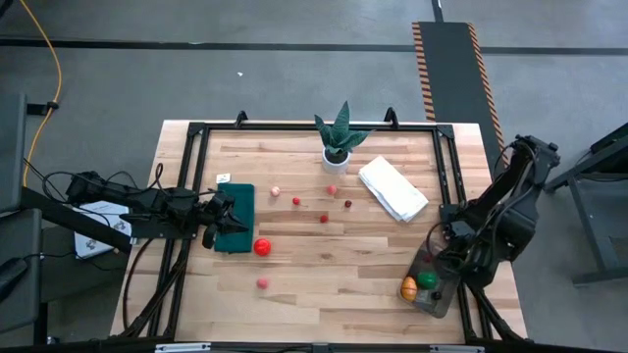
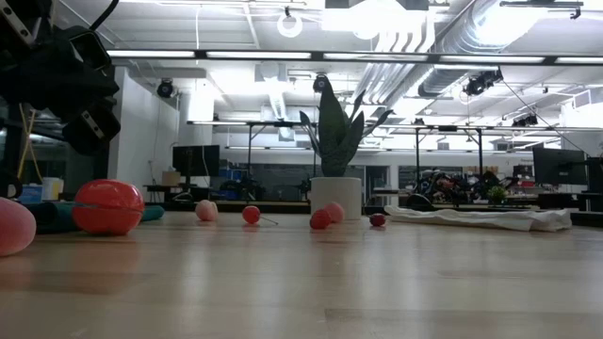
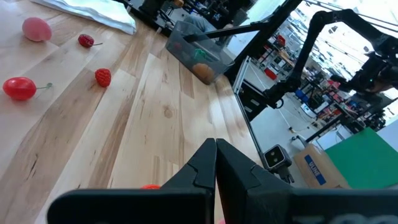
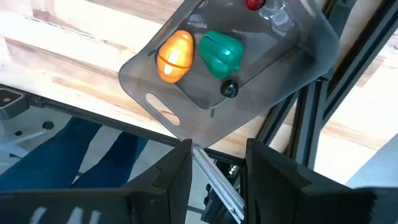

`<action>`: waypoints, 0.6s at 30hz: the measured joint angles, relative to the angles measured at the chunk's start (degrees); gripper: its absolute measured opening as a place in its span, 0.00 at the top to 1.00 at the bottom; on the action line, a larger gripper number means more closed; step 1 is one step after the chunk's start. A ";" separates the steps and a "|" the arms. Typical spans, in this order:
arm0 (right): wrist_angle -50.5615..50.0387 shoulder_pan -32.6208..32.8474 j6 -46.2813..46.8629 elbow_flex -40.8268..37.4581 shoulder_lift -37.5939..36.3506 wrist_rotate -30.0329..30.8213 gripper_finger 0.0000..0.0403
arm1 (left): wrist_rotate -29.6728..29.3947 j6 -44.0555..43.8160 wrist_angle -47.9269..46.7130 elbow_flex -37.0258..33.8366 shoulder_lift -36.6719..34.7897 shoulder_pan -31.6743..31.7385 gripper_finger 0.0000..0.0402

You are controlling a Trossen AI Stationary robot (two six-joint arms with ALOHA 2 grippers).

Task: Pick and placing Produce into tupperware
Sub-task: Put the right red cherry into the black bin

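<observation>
The tupperware (image 1: 437,299) sits at the table's near right corner; in it lie an orange piece (image 4: 175,56), a green one (image 4: 222,53), a red one (image 4: 254,5) and a small dark one (image 4: 229,89). My right gripper (image 4: 217,165) hangs above the tupperware, pointing steeply down, open, nothing between its fingers. More produce rests on the wood: a red tomato (image 1: 262,247), a pink ball (image 1: 263,282) and several small red and pink pieces around mid-table (image 1: 323,218). My left gripper (image 3: 216,163) waits shut at the left, over the green mat (image 1: 237,218).
A spiky plant in a white pot (image 1: 338,137) stands at the far middle. A folded white cloth (image 1: 392,188) lies at the far right. Black frame rails (image 1: 446,186) run along the table's edges, close to the tupperware. Bare wood lies in the near middle.
</observation>
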 joint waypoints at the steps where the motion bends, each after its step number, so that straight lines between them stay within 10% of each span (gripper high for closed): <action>1: -0.58 0.00 -0.02 0.00 -0.44 0.00 0.65 | 0.00 0.00 0.01 0.00 0.00 -0.01 1.00; 18: -10.82 -0.01 -1.55 0.00 -7.08 3.45 0.65 | -1.46 -0.35 -0.13 0.00 0.00 -0.01 1.00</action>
